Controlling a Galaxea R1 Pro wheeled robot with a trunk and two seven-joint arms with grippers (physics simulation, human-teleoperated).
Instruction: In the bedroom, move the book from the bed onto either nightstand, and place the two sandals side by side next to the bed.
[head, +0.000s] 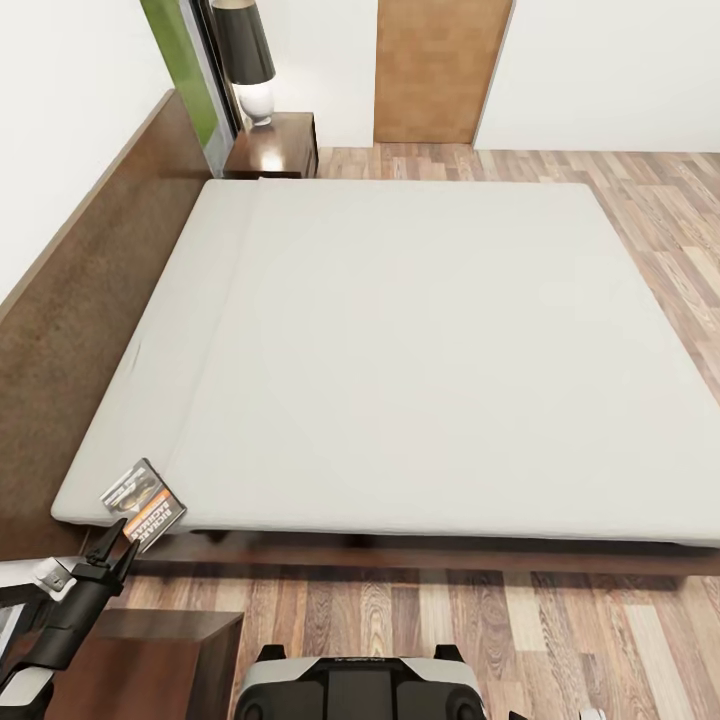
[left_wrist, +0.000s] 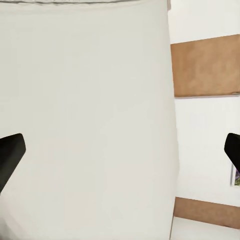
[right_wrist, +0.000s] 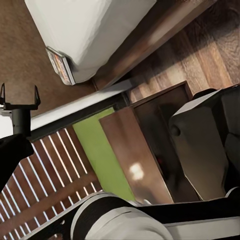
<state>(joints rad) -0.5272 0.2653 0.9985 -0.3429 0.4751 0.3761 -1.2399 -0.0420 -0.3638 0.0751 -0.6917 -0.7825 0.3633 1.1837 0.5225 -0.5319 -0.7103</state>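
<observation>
My left hand (head: 108, 556), fingers apart, hovers just beside the book (head: 144, 503), thin, light, stiff; I'd pinch its overhanging edge.

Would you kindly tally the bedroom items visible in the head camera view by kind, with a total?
Bed: 1
Book: 1
Nightstands: 2, one by the near corner, one at the far side
Lamp: 1
Total: 5

From the head we look down over the bed (head: 400, 350); only the right wrist view shows its mattress corner with the book.
</observation>
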